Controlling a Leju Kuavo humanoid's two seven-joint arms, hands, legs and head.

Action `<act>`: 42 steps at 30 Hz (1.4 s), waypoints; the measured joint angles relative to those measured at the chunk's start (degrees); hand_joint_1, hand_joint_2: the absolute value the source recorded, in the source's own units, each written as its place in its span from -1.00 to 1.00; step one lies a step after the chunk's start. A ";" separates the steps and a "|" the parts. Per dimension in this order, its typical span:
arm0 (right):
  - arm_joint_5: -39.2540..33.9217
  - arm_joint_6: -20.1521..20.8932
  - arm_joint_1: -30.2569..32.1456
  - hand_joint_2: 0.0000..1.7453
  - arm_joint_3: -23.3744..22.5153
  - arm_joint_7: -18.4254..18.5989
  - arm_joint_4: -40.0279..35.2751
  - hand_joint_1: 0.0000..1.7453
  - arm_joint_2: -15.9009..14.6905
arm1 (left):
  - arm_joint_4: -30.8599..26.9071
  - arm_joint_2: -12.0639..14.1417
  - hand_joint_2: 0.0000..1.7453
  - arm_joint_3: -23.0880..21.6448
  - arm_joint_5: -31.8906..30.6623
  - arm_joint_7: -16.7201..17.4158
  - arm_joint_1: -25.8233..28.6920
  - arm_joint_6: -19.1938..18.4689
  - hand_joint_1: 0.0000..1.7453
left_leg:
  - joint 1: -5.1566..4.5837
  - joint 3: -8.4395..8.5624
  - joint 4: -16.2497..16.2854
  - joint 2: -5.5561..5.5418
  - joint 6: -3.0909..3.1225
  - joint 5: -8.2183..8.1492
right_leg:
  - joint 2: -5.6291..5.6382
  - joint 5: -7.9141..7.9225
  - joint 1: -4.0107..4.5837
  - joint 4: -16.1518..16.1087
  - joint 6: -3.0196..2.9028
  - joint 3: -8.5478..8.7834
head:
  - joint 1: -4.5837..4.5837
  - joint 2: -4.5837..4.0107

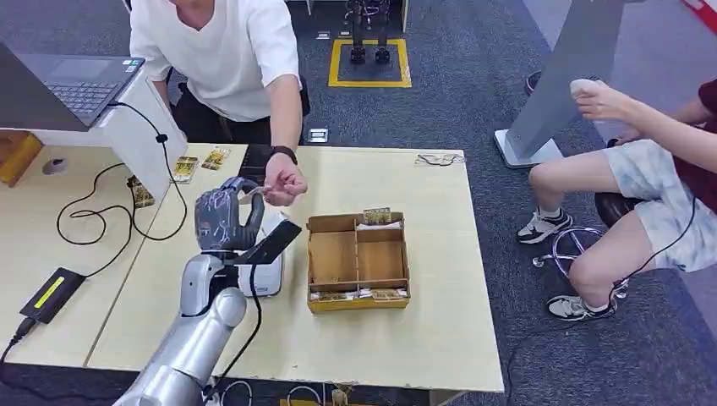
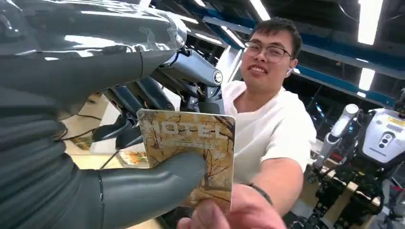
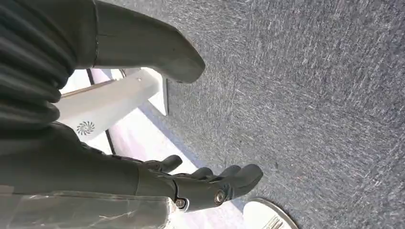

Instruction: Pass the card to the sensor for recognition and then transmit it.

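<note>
The hotel key card (image 2: 191, 152) is held clamped between the left hand (image 1: 224, 218) thumb and fingers (image 2: 138, 98), and is also pinched by a person's hand (image 1: 283, 182). Handover is judged under way; release remains. Right hand (image 3: 143, 176) fingers are apart, empty.

Our right hand hanging over grey carpet

We see our right hand (image 3: 157, 143) holding nothing: the thick grey thumb (image 3: 148, 47) reaches out apart from the darker fingers (image 3: 224, 179), which lie loosely extended side by side. Behind it spreads a blue-grey carpet (image 3: 310, 95) with a fine speckled weave. Between thumb and fingers we make out a white panel (image 3: 110, 102) bearing a small swirl mark, with a pale strip of floor (image 3: 138, 138) beside it. The light-coloured toe of a shoe sits at the picture's edge near our fingertips.
</note>
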 joint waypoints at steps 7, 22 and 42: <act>-0.02 -0.20 -0.90 1.00 0.00 -0.63 0.66 -1.00 0.00 | 1.64 -0.53 1.00 -1.27 6.55 0.33 -5.05 -8.93 1.00 | 0.00 -0.01 0.01 0.06 -0.01 0.01 | 0.05 0.06 0.00 0.00 -0.02 -0.04 | -0.02 0.00; 0.02 -0.57 -0.98 1.00 -0.02 -0.46 1.07 -1.00 0.00 | 2.75 -0.77 1.00 -4.17 10.43 0.20 -7.21 -14.82 -1.00 | 0.00 -0.15 0.01 0.18 -0.01 0.00 | 0.15 0.07 0.00 0.00 -0.02 -0.22 | -0.02 0.00; -2.12 -1.73 -0.66 1.00 -0.81 -1.31 1.31 -1.00 0.76 | -5.94 0.53 1.00 -4.68 24.24 -6.10 0.96 -6.69 -1.00 | 0.00 -0.22 0.00 0.17 0.00 0.00 | 0.12 0.06 0.00 0.00 -0.02 -0.24 | -0.02 0.00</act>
